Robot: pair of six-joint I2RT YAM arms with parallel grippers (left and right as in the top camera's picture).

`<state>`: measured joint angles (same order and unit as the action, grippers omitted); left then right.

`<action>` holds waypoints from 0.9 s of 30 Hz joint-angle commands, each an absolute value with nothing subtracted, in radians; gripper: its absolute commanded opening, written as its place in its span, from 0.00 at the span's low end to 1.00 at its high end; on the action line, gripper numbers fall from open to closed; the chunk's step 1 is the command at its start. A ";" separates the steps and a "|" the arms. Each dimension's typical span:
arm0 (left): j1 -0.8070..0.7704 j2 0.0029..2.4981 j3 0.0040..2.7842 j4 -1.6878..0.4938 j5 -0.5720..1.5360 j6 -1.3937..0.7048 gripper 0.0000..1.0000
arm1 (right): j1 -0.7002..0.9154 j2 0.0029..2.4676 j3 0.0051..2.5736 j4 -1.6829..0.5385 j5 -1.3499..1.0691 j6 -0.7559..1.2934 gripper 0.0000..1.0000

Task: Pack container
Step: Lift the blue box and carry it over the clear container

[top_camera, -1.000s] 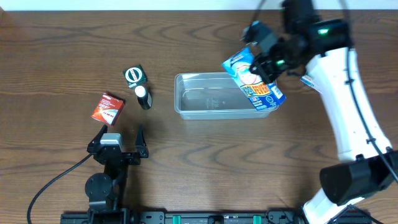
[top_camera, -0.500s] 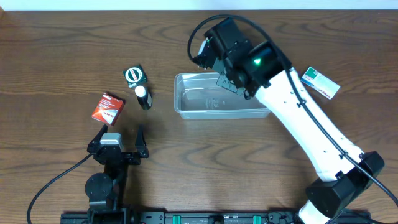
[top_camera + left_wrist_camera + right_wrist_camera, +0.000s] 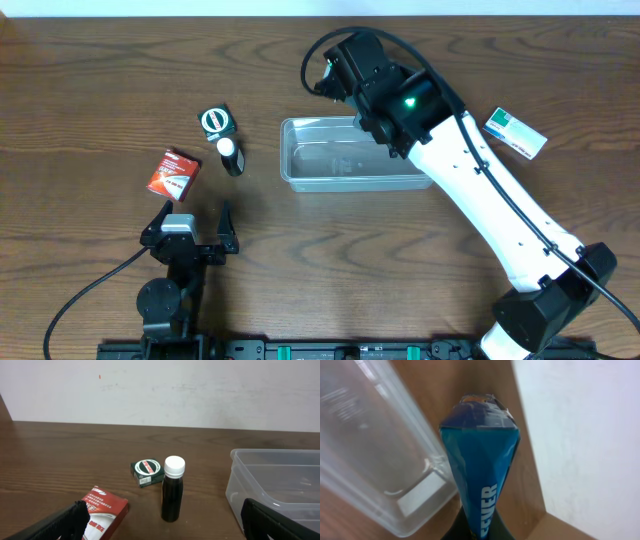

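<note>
the blue packet [image 3: 480, 460] is clamped in the right gripper [image 3: 479, 532], just beside the rim of the clear container [image 3: 330, 160], which sits mid-counter. the left gripper [image 3: 194, 218] is spread wide and empty. if released here, the packet could be dropped outside the rim, or the light container nudged aside.

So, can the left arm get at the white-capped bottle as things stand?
Probably yes: the open, empty left end effector faces the bottle across bare table; the red box lies off to one side, not between them.
</note>
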<state>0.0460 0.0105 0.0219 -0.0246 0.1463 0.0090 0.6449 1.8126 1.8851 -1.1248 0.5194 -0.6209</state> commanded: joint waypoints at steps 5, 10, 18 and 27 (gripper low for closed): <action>0.052 0.005 0.004 -0.059 0.153 0.026 0.98 | 0.656 1.786 1.737 -1.087 0.377 -0.817 0.01; 0.052 0.005 0.004 -0.059 0.153 0.026 0.98 | 0.656 1.786 1.665 -1.026 0.278 -0.892 0.01; 0.052 0.005 0.004 -0.059 0.153 0.026 0.98 | 0.640 1.786 1.551 -0.916 0.235 -0.945 0.01; 0.052 0.005 0.004 -0.059 0.153 0.026 0.98 | 0.612 1.786 1.475 -0.873 0.186 -0.966 0.01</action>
